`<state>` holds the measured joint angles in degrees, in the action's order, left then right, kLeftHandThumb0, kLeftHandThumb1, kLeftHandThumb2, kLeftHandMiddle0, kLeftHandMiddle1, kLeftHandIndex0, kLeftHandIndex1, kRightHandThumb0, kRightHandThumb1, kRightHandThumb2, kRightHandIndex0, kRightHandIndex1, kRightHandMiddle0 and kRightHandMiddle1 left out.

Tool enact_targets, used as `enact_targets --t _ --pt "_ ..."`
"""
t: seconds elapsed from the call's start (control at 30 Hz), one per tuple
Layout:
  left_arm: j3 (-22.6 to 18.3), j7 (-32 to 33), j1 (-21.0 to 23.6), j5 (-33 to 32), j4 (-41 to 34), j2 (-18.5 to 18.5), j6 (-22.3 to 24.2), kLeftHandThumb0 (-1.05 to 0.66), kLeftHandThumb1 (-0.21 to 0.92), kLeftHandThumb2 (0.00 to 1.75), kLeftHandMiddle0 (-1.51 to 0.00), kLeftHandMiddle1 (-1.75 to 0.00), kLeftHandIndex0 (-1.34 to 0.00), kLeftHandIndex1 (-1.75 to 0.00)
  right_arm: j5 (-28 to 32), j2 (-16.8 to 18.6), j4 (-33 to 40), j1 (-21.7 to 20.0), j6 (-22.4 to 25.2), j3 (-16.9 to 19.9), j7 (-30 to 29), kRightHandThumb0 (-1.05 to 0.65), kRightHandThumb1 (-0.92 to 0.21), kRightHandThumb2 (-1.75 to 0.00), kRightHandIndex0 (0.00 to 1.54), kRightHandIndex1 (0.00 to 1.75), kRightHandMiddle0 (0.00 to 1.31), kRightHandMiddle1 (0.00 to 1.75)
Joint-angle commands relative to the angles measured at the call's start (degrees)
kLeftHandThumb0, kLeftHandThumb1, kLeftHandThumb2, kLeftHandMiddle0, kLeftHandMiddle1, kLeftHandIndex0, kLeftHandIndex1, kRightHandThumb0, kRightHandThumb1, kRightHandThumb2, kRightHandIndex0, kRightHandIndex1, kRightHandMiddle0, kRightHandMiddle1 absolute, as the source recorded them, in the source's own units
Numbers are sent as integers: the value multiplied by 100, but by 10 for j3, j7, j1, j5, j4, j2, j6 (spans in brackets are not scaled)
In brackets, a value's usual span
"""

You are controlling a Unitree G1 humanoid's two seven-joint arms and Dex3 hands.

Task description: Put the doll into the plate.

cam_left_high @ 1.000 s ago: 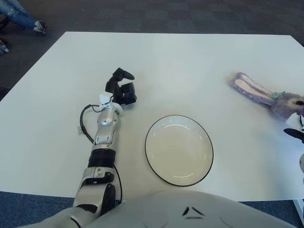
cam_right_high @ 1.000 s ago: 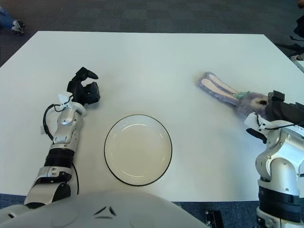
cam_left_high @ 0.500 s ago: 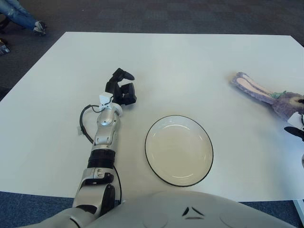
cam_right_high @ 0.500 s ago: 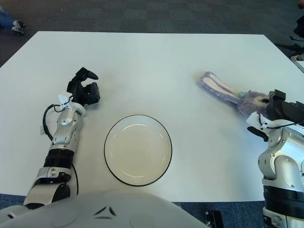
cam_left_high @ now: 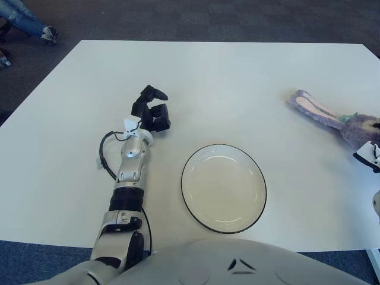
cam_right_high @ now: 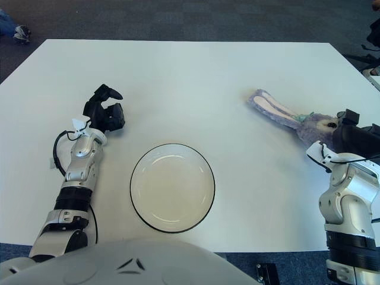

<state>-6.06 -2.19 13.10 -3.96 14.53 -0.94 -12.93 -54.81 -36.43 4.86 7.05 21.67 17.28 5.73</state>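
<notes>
The doll (cam_right_high: pixel 300 120) is a purple plush rabbit with long ears, lying at the table's right edge with its ears pointing left. My right hand (cam_right_high: pixel 358 135) is at that edge, its black fingers closing around the doll's body, which they hide. The head and ears stay visible. The plate (cam_right_high: pixel 172 187) is white with a dark rim and sits empty near the table's front centre, well left of the doll. My left hand (cam_right_high: pixel 105 113) rests on the table left of the plate, fingers relaxed and holding nothing.
The white table (cam_right_high: pixel 190 77) runs wide behind the plate. A black cable (cam_right_high: pixel 56 153) loops beside my left forearm. A person's legs and shoes (cam_left_high: pixel 29 24) show on the dark carpet at the far left.
My right hand has shifted slightly right. The doll's head has stayed about where it was. The left arm has not moved.
</notes>
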Motion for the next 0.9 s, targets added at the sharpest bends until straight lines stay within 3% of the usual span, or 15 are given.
enact_targets --t 0.0,0.43,0.87 --pt "2 4 -16 2 2 1 5 -47 35 128 -123 -175 -59 -175 21 6 -17 -11 -1 -12 -18 -40 -32 -102 7 96 0 89" --pt "2 2 -16 -2 2 4 4 -46 36 126 -122 -175 -58 -175 41 5 -41 -48 4 -49 -75 -34 -28 -107 3 99 0 89" --pt "4 3 -18 -1 1 6 2 -46 37 126 -123 -175 -57 -175 48 -1 -97 -93 -1 -90 -133 -23 -21 -117 0 113 0 109"
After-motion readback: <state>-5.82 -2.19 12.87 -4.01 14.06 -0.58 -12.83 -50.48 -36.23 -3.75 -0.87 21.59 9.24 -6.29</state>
